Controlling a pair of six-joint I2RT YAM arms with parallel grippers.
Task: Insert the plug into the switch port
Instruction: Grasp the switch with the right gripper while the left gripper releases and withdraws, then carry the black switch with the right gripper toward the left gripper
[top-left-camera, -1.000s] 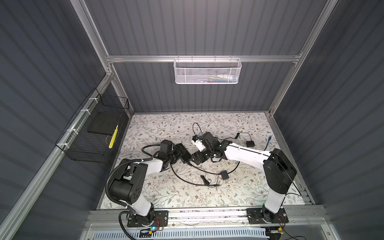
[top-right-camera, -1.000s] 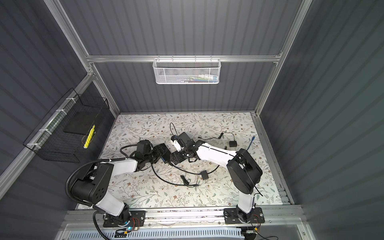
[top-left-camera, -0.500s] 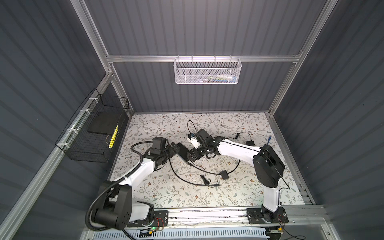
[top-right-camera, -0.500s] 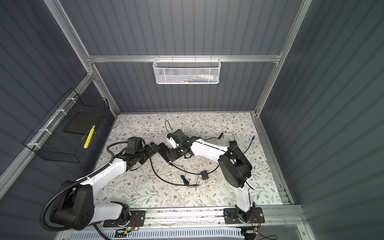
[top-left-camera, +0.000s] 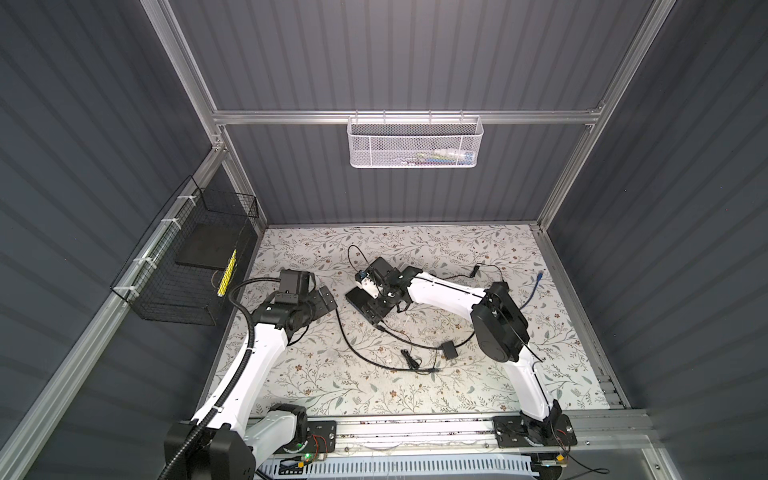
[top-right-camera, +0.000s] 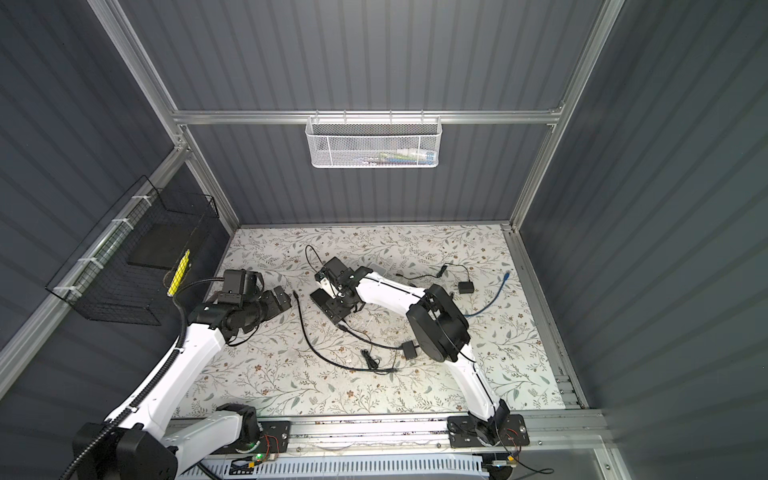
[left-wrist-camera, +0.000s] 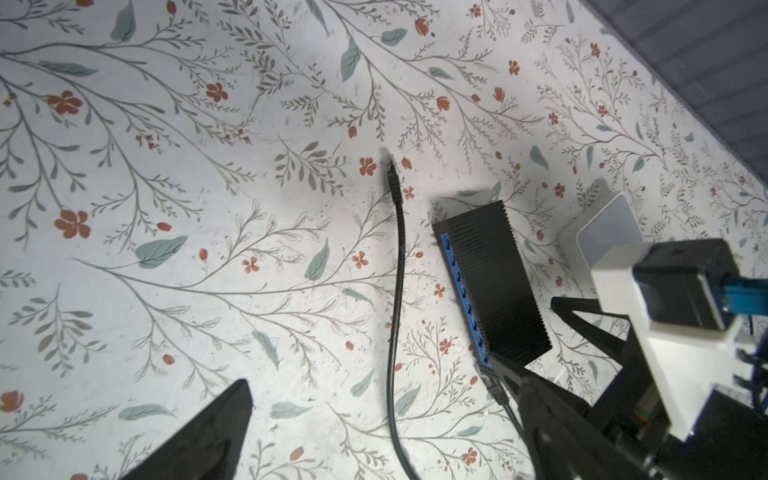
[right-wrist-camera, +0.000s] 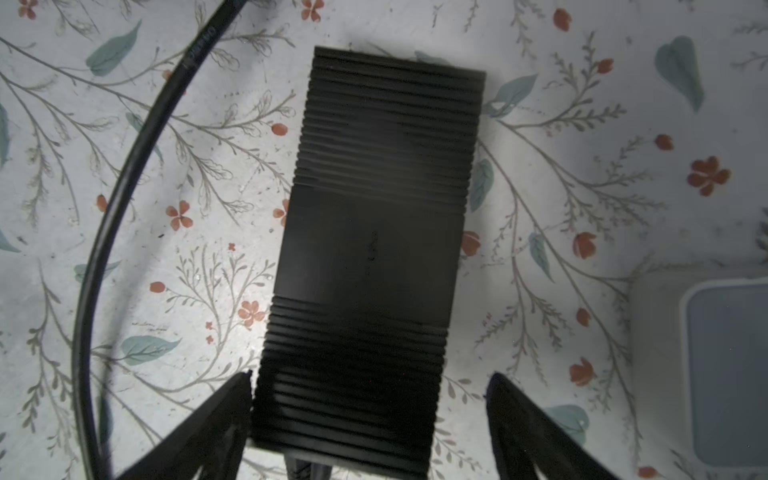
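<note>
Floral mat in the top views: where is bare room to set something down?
Bare: the strip between the looping black cable and the aluminium front rail; also the strip along the grey back wall. Crowded: the middle, around the black ribbed switch and small black adapter.

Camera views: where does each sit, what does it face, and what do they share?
Top view: high in front, looking down; left arm and right arm show.
Top view: same head, near-identical scene around the switch.
Left wrist: slants down at loose cable and switch; open left gripper shows.
Right wrist: straight down on switch; open right gripper straddles it.
Shared: all four show the switch.
</note>
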